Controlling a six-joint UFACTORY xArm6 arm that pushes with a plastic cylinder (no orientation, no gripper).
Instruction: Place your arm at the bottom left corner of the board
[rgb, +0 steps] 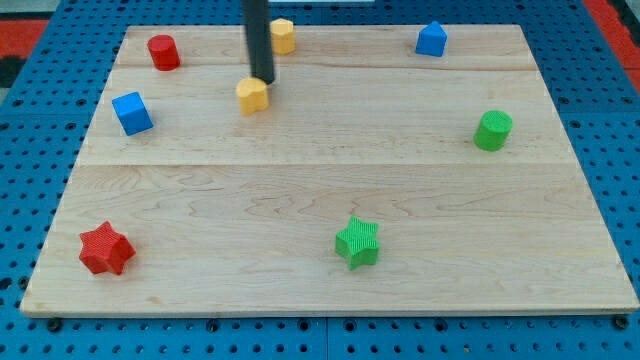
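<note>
My dark rod comes down from the view's top, and my tip (262, 80) is right above a yellow block (253, 95), touching or almost touching its top edge. A second yellow block (283, 35) lies just right of the rod near the top edge. A red star (105, 249) lies near the board's bottom left corner, far below and left of my tip. A blue cube (132, 112) lies left of my tip. A red cylinder (163, 52) is at the top left.
The wooden board (320, 200) rests on a blue pegboard surface. A green star (357, 242) lies at the bottom middle. A green cylinder (492, 131) is at the right. A blue block (431, 39) is at the top right.
</note>
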